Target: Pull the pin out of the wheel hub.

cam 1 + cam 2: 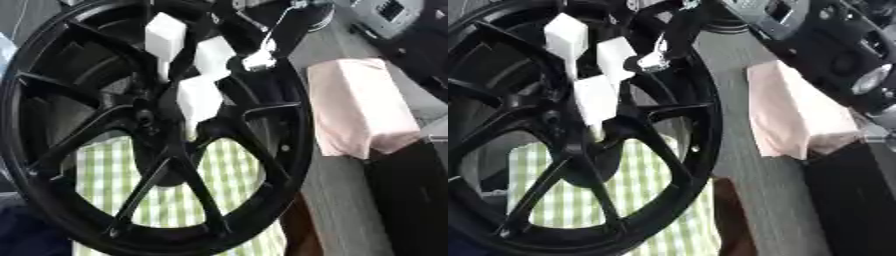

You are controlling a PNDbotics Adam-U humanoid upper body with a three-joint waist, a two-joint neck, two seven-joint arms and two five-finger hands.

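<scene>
Black wheel hub (pixel 157 130) is lying flat; a hand (pixel 197 65) is reaching to a white-headed pin in it, grasp unclear. Slipping could be tipping the hub.

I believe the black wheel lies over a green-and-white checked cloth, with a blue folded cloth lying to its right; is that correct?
Not quite: the folded cloth to the right of the wheel is pale pink, not blue, as the left eye view shows. The rest holds: the black wheel lies over the green-and-white checked cloth.
</scene>
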